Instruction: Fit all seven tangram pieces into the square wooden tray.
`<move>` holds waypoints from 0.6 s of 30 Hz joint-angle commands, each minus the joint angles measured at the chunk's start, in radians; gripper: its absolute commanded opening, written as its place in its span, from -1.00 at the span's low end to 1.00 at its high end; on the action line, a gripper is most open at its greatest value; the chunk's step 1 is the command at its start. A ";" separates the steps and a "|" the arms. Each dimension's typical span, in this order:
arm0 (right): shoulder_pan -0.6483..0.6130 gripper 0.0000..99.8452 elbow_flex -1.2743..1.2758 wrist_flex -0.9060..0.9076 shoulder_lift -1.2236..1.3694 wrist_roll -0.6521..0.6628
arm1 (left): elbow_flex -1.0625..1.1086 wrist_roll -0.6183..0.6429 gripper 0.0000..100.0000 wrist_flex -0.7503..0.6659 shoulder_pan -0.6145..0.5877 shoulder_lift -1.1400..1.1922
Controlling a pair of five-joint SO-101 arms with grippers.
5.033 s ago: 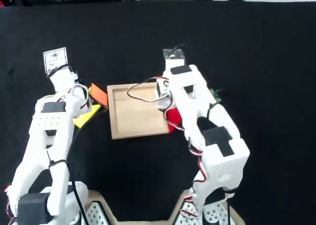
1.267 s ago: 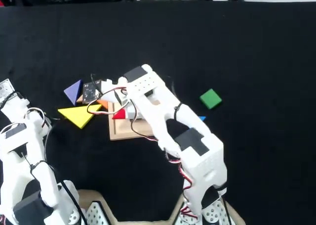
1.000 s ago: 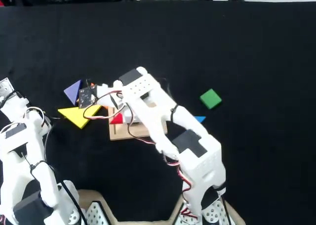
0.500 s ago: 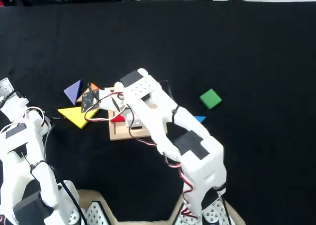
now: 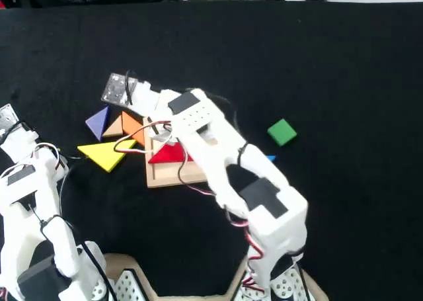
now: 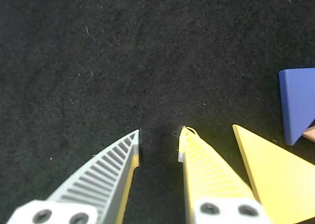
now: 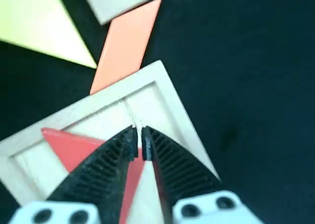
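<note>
- A black cloth point(image 5: 330, 63) covers the whole table.
- The square wooden tray point(image 5: 160, 180) lies near the middle, partly under the right arm. A red triangle point(image 5: 170, 154) lies inside it.
- Just beside the tray's left rim lie an orange parallelogram point(image 5: 134, 127), a tan triangle point(image 5: 114, 126), a blue triangle point(image 5: 98, 121) and a big yellow triangle point(image 5: 106, 154).
- A green square point(image 5: 282, 131) lies well apart on the other side. A small blue piece point(image 5: 268, 159) shows beside the arm.
- The right gripper point(image 7: 139, 135) hangs over the tray, its fingers almost together and holding nothing.
- The left gripper point(image 6: 160, 135) is over bare cloth near the yellow triangle, its fingers a little apart and empty.
</note>
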 commanded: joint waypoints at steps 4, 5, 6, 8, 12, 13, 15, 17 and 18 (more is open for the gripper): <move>0.046 -0.98 -0.170 0.072 0.085 -0.009 | -0.012 0.012 -0.70 -0.014 0.005 -0.008; 0.051 -0.98 -0.185 0.089 0.102 -0.009 | -0.012 0.012 -0.70 -0.014 0.010 -0.008; 0.054 -0.98 -0.202 0.104 0.117 -0.008 | -0.010 0.012 -0.70 -0.014 0.016 -0.008; 0.061 -0.98 -0.237 0.140 0.137 -0.008 | -0.008 0.012 -0.70 -0.014 0.019 -0.008; 0.072 -0.98 -0.269 0.213 0.145 -0.006 | -0.010 0.012 -0.70 -0.014 0.019 -0.008; 0.072 -0.98 -0.271 0.226 0.145 -0.005 | -0.010 0.012 -0.70 -0.014 0.019 -0.008; 0.071 -0.98 -0.269 0.250 0.145 0.020 | -0.010 0.012 -0.70 -0.014 0.019 -0.008; 0.068 -0.98 -0.269 0.275 0.145 0.054 | -0.010 0.012 -0.70 -0.014 0.019 -0.008; 0.068 -0.98 -0.269 0.276 0.145 0.058 | -0.010 0.012 -0.70 -0.014 0.019 -0.008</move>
